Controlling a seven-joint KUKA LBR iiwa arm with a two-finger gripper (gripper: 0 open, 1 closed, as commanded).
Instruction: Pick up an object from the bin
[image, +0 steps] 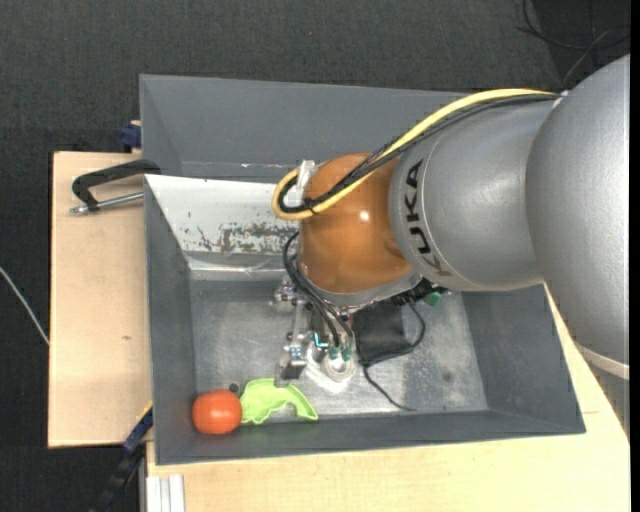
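Green crumpled piece (277, 400) lies beside orange ball (216, 412), near hand (312, 360).

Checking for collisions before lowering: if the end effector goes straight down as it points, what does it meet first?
Likely the bin floor beside the green thing; the end effector seems clear of the orange ball, though depth is unclear.

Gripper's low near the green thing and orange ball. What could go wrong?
1. The gripper sits beside the lime-green thing, not centred over it; a grasp might catch only its edge and slip.
2. That thing lies right beside the orange ball, both close to the bin's front wall; a nudge could roll the ball away or scrape the wall.
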